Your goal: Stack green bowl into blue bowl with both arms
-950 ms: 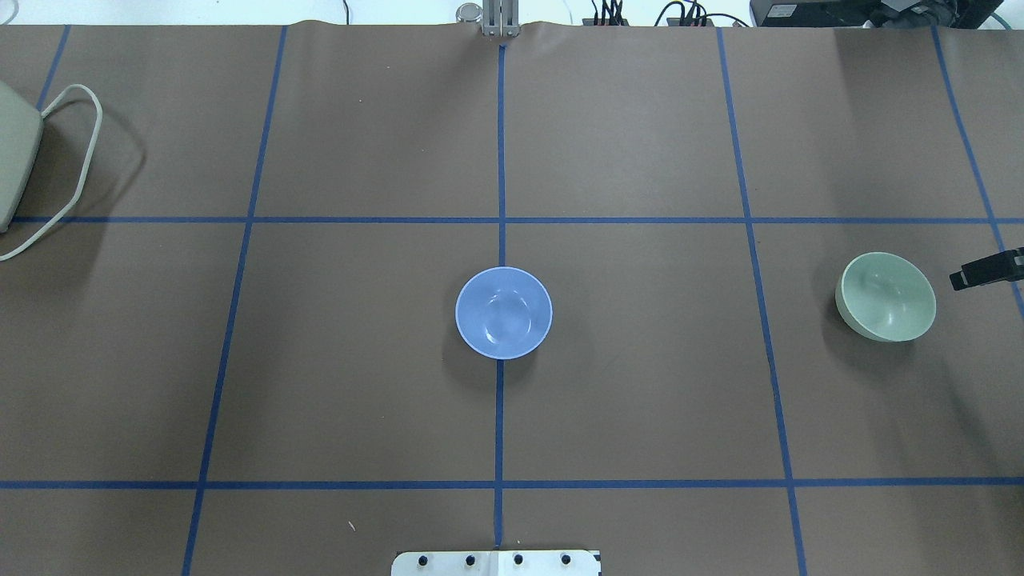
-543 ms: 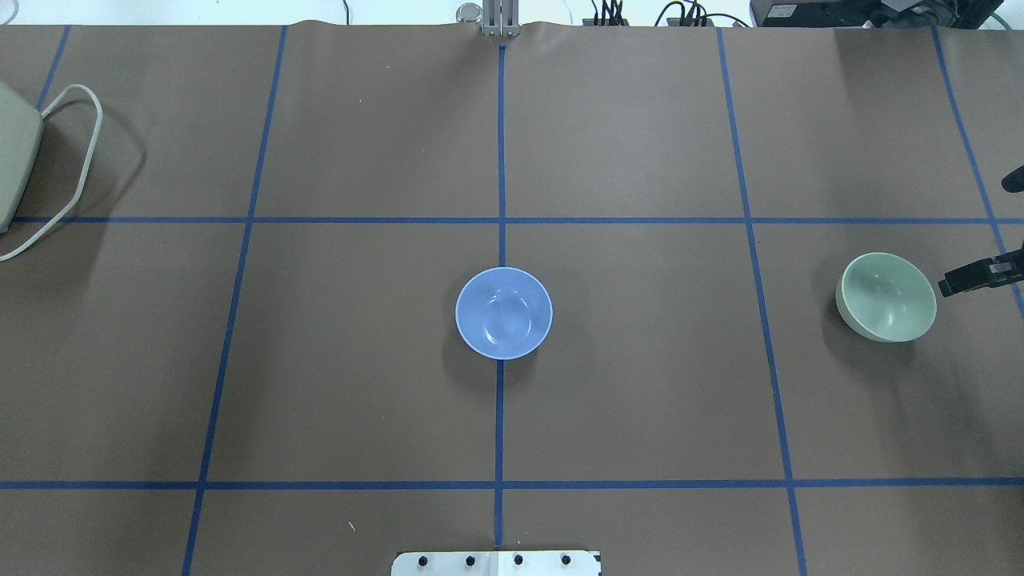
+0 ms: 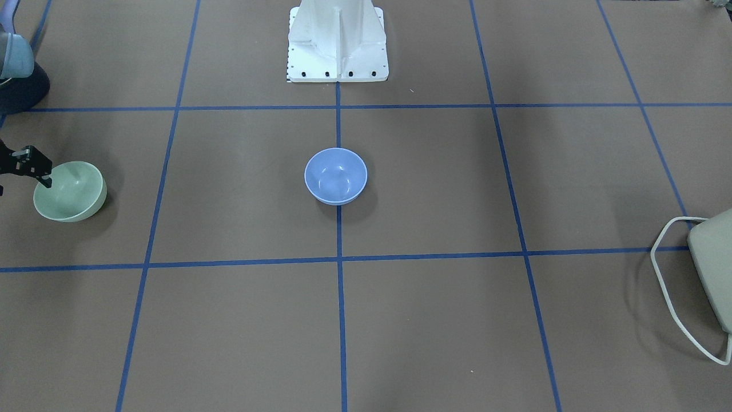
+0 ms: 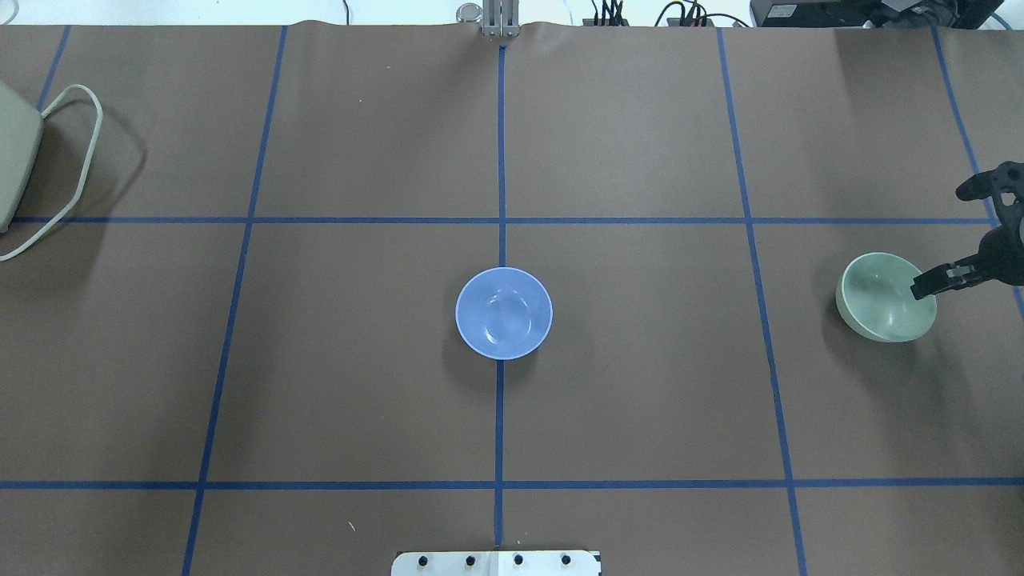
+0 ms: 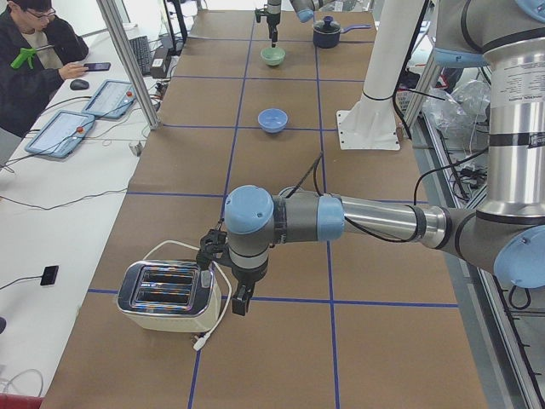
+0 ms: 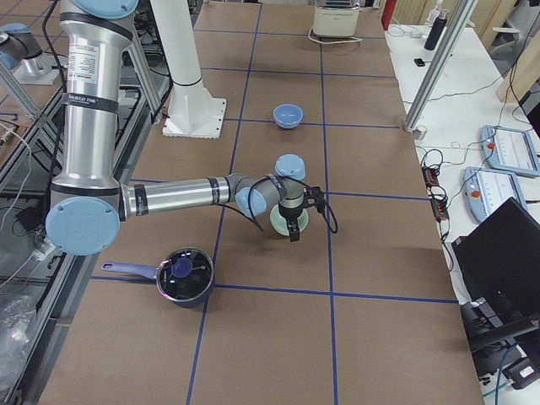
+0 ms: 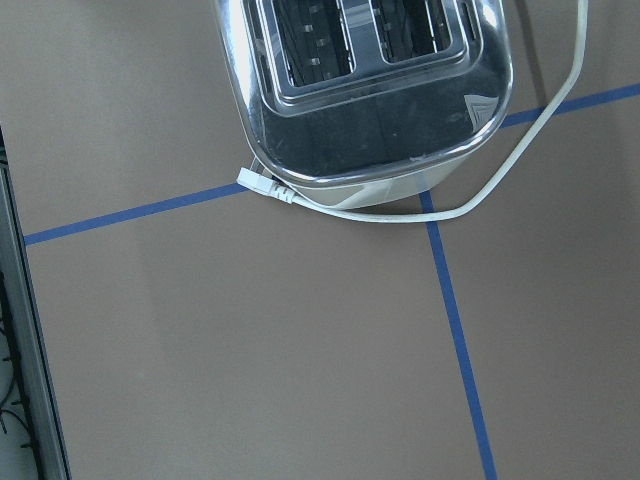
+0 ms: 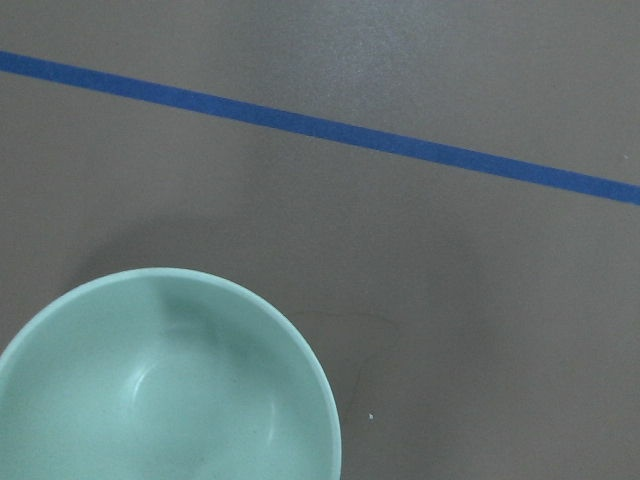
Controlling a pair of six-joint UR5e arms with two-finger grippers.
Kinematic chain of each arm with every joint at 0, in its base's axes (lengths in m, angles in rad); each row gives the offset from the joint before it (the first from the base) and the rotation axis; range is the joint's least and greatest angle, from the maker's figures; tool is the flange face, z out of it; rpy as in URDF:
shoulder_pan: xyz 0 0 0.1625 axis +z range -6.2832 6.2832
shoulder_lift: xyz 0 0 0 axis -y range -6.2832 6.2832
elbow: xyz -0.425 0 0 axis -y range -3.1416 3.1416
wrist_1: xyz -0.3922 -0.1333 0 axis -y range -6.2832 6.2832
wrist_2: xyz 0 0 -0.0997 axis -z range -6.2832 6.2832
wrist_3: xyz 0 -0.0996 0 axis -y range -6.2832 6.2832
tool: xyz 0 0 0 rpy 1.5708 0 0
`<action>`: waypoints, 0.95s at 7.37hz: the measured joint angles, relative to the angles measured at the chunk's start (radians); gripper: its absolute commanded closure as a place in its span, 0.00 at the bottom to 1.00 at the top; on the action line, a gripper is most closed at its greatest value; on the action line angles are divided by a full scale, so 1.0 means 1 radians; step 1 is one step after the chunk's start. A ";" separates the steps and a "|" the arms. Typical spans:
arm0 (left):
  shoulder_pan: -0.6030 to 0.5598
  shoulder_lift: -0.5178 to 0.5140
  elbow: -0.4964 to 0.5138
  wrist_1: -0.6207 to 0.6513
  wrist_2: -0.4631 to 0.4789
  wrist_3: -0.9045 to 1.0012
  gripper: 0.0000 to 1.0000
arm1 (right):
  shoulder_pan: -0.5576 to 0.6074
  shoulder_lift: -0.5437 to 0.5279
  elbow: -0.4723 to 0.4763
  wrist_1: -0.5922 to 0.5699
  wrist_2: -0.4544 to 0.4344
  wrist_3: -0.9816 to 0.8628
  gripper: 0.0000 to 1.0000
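The green bowl stands upright at the table's right end; it also shows in the front view and fills the lower left of the right wrist view. The blue bowl stands upright and empty at the table's middle. My right gripper is open. One of its fingers hangs over the green bowl's right rim, the other is just outside it. It holds nothing. My left gripper shows only in the left side view, beside a toaster, far from both bowls. It is open.
A chrome toaster with a white cord sits at the table's left end. A dark lidded pot sits near the green bowl on the robot's side. The white stand rises behind the blue bowl.
My right gripper has moved left into view, from beside the green bowl to over its right rim, and its camera mount now shows. Both bowls have stayed put.
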 measured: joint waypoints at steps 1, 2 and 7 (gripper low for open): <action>0.000 0.000 0.000 -0.001 0.000 0.000 0.02 | -0.006 0.002 -0.004 0.002 0.002 0.000 0.53; 0.000 0.000 0.000 -0.001 0.000 0.000 0.02 | -0.008 0.003 -0.010 0.003 0.003 0.000 0.52; 0.000 0.000 0.004 -0.001 0.001 0.000 0.02 | -0.010 0.023 -0.045 0.008 0.004 -0.001 0.94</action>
